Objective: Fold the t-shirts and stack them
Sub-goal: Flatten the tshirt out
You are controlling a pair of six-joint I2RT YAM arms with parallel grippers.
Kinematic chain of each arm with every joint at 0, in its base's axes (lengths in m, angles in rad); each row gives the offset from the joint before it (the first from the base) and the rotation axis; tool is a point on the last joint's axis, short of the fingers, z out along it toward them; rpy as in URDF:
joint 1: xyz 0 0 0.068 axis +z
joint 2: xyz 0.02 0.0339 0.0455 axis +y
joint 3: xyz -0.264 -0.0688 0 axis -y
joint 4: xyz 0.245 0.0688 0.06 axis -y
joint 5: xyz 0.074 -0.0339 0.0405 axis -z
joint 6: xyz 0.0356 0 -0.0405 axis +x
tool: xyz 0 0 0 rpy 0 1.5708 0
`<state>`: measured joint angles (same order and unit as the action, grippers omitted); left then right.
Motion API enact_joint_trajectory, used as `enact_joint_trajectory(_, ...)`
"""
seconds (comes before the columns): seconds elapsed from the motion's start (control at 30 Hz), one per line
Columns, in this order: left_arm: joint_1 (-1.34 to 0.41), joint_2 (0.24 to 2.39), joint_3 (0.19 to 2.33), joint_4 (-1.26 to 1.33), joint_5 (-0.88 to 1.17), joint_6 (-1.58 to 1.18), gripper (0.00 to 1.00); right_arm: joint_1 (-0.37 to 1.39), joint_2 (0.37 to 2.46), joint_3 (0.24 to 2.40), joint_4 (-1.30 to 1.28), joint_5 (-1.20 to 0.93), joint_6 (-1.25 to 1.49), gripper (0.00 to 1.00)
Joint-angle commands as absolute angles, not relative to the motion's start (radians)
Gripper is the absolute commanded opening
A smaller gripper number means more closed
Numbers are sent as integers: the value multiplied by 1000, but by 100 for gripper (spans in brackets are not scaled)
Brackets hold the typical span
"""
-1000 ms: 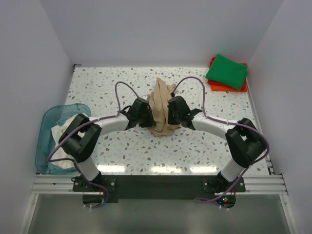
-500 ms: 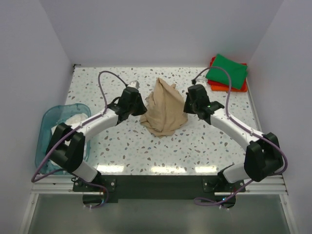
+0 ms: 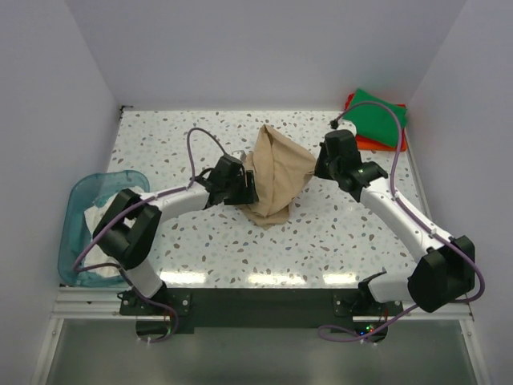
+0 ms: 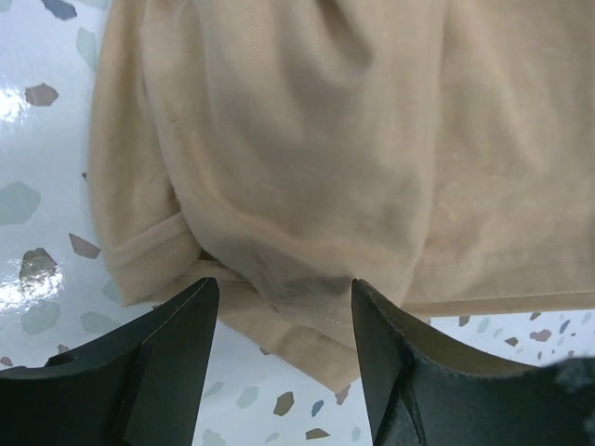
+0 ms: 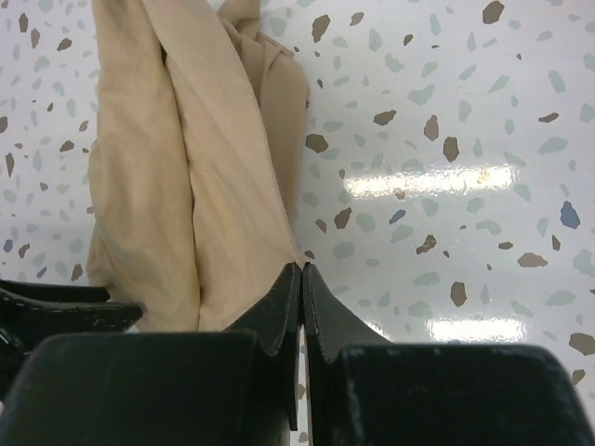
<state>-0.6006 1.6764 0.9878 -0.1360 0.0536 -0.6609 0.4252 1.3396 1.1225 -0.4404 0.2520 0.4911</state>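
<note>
Left wrist: tan t-shirt (image 4: 279, 167) hem before gaping left tool (image 4: 284, 288).

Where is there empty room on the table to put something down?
Bare table lies at the far left, between the back wall and the left arm, and along the near edge, in front of the tan shirt. Crowded: the middle, and the far-right corner with the green shirt.
</note>
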Motion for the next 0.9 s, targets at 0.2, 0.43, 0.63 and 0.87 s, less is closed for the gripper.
enact_joint_trajectory(0.2, -601, 1752, 989, -26, 81, -670, 65, 414, 1315, 1195, -469, 267, 457, 0)
enact_joint_trajectory(0.43, -601, 1776, 1034, 22, 103, -695, 29, 405, 1350, 1238, -479, 259, 456, 0)
enact_joint_trajectory(0.63, -597, 1660, 1071, -95, 51, -678, 0, 388, 1356, 1265, -503, 278, 437, 0)
enact_joint_trajectory(0.87, -526, 1442, 1114, -282, -69, -640, 0, 322, 1338, 1336, -577, 313, 410, 0)
